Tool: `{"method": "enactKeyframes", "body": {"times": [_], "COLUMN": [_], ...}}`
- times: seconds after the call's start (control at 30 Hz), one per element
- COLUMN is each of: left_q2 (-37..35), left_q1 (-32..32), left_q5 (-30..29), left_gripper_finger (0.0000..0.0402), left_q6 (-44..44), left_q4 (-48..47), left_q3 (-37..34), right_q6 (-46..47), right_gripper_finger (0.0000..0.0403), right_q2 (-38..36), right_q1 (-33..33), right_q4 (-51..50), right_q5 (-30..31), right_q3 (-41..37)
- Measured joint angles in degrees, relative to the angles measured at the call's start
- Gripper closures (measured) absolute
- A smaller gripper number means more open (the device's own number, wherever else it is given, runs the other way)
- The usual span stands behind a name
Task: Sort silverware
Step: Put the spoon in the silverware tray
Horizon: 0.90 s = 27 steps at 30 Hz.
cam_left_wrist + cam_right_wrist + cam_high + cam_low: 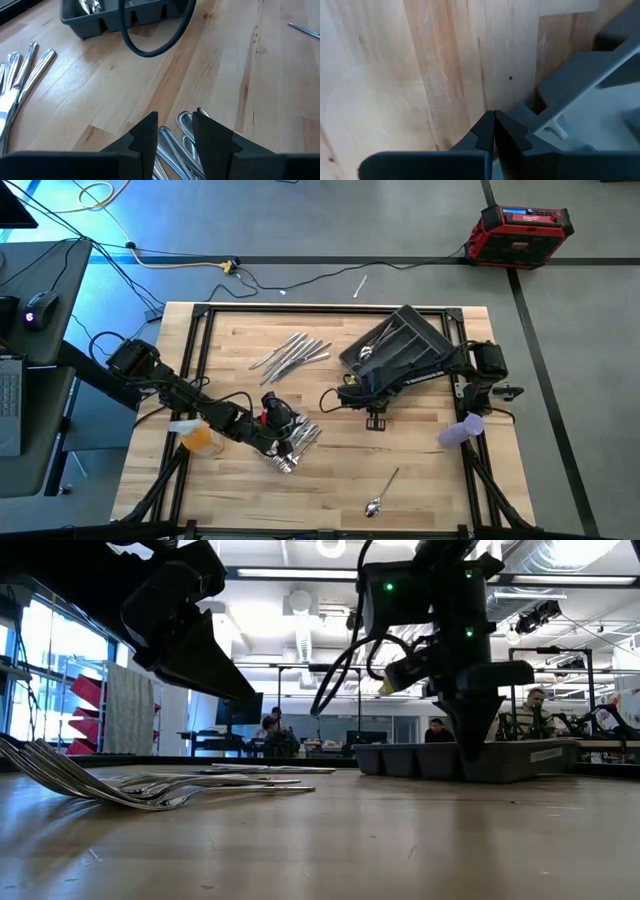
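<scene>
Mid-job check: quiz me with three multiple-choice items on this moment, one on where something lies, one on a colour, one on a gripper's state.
1. Where does the lone spoon lie?
A. in the tray
B. on the table near its front edge
C. under the left gripper

2. What colour is the tray?
A. dark grey
B. white
C. red

3. How is the right gripper?
A. wide open
B. holding a fork
C. shut, empty

Answers: 1 B, the high view shows it alone on the wood; 2 A, as seen from above; 3 C, its fingers meet with nothing between.
</scene>
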Motion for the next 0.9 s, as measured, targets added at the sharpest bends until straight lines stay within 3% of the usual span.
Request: {"method": "enactKeyframes", "body": {"times": [0.33,0.67,0.77,0.9], "left_q2": [0.0,0.0,0.0,0.0], "left_q1": [0.0,0.0,0.0,0.0], "left_q5": [-0.1,-0.1,-0.1,0.0], "left_gripper_finger": [0.0298,0.0298,0.0298,0.0298], "left_q6": [0.0,0.0,-0.1,0.0], "left_q4": [0.0,0.0,-0.1,-0.1], "left_q3": [0.0,0.0,0.0,0.0], "right_q6": [-2.5,5.9,2.3,-7.9], "right_gripper_finger": [0.0403,0.0403,0.0403,0.0403], "right_q2": [-6.3,-16.3,-18.0,-20.5], "right_q1": [0.9,-0.9,-0.5,4.4], "right_q4": [5.0,3.5,4.3,11.0], "right_q5": [2.5,9.2,4.6,-8.9], "right_q3": [-0.6,-0.5,-0.5,-3.8]}}
